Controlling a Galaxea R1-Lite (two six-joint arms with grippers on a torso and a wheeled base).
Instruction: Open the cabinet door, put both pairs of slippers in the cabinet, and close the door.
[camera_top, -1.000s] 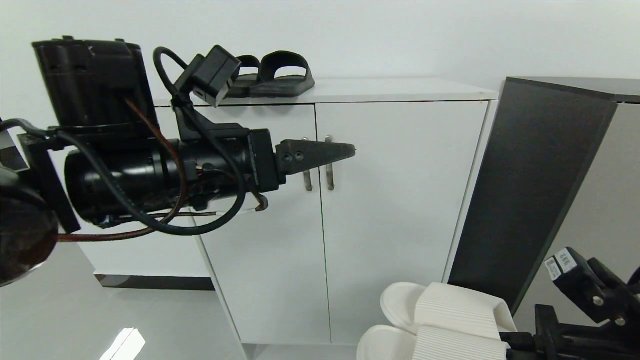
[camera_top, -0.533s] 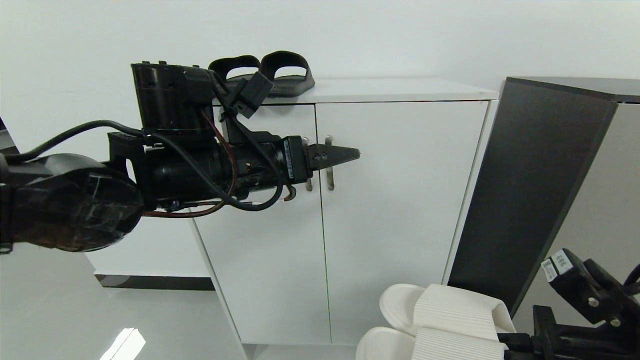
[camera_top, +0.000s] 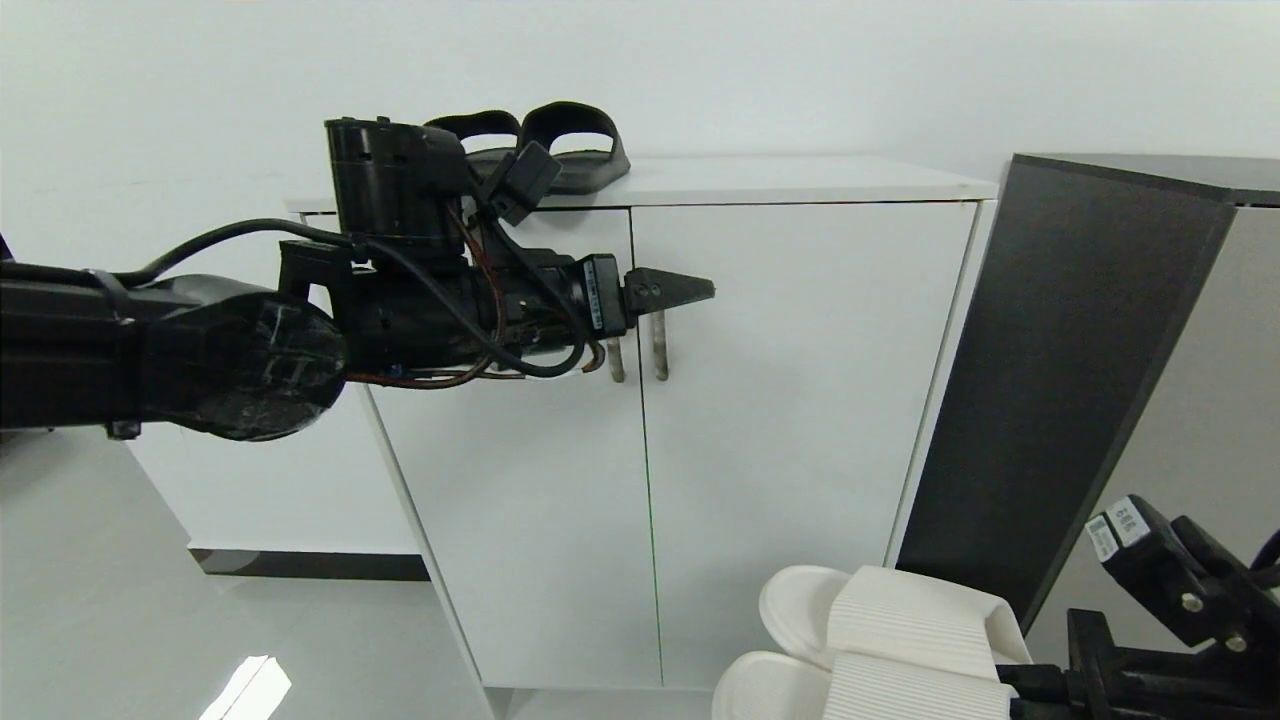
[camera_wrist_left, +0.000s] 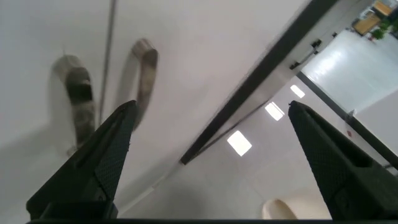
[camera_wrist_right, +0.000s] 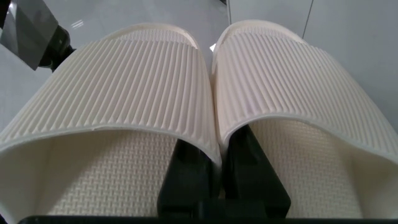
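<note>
White cabinet; grey metal handles; black slippers, far; cream slippers, near right, ribbed straps, waffle-patterned insoles.

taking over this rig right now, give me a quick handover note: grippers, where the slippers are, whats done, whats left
Left gripper: open, level with the door handles, closed on neither.
Right gripper: shut on the white slippers, pinching their inner sides together, low in front of the cabinet.
Black slippers: on top of the cabinet, toward its left end.
Doors: both shut.
Done: white pair picked up.
Left: open a door, put both pairs inside, close it.
</note>
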